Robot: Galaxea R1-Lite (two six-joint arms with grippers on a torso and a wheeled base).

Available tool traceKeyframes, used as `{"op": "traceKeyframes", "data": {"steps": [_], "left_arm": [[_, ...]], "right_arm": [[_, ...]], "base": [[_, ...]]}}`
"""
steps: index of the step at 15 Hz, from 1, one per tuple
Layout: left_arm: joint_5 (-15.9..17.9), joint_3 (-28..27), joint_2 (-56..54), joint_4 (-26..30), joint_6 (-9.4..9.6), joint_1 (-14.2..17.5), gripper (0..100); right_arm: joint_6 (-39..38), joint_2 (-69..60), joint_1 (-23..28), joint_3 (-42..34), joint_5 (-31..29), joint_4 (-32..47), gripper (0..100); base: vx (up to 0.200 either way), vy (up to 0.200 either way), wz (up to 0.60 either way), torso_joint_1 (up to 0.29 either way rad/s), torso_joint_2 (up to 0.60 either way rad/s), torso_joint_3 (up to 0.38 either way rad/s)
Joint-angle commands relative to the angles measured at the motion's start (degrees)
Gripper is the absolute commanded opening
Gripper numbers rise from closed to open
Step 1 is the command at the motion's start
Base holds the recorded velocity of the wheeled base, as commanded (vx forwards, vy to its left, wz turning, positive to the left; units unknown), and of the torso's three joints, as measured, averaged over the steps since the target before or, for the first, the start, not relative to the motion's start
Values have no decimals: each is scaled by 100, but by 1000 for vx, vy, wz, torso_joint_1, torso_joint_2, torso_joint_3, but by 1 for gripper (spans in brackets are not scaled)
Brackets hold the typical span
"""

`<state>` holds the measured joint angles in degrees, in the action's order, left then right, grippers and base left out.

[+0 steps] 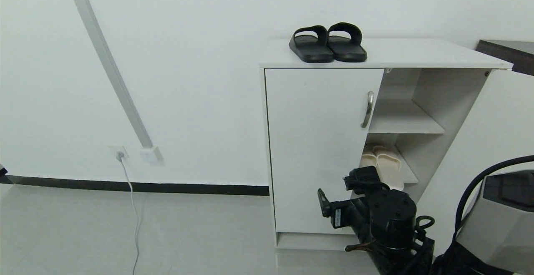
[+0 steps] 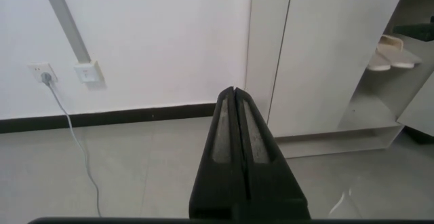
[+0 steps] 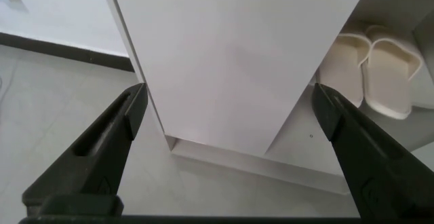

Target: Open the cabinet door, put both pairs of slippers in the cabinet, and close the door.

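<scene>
Currently: cream slippers (image 1: 386,164) stowed on the cabinet (image 1: 313,141) lower shelf (image 1: 411,177), right door (image 1: 492,141) open for loading, black slippers (image 1: 328,43) awaiting transfer on top, right end effector (image 3: 229,94) spread empty, left end effector (image 2: 234,91) closed, empty.

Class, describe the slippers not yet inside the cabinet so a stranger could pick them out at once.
Find the white cabinet against the wall, its right door open. On its top, above the closed door, sits a black pair side by side. The cream pair lies on a shelf inside instead.
</scene>
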<state>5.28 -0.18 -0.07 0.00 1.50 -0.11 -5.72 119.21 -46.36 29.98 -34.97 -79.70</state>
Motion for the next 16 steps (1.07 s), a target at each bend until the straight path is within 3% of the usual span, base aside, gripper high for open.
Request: {"op": "traceKeyframes", "data": {"steps": [1,16], "left_arm": [[-1,1,7,0,-1,2,0],[-1,1,7,-9,-9,2,0]], "right_arm": [[0,14,-5,-1,-1,16,100],[-8,76,-5,-1,8,16,100]], "base": [[0,0,0,115,-442,-339],[0,0,0,171,-488,-319]]}}
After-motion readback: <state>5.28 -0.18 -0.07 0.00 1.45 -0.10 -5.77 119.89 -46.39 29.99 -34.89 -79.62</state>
